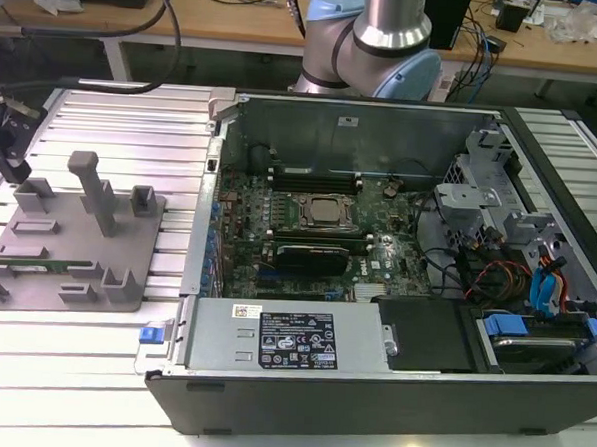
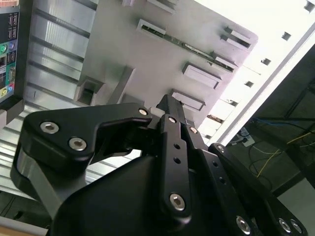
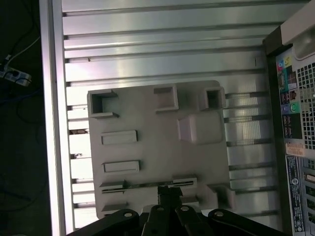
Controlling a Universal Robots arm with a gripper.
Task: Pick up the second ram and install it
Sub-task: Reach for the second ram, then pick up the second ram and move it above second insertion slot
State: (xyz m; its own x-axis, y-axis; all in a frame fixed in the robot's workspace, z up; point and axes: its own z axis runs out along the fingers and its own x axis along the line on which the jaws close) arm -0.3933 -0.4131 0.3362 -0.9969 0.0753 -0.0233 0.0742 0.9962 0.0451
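Green ram (image 1: 36, 266) is sitting in a long slot near the 7 o'clock edge of the grey tray (image 1: 143, 237), which is lying at 9 o'clock from the open case (image 1: 370, 392) in the exterior view. In the first wrist view the gripper (image 3: 170, 191) is hanging above that slot, clear of the ram, its jaws meeting and gripping nothing.

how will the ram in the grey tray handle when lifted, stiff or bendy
The ram is a thin, flat board, so probably stiff and light. It seems to sit on edge in the tray slots, so it would likely topple if released. Being so narrow, it may snap if twisted.
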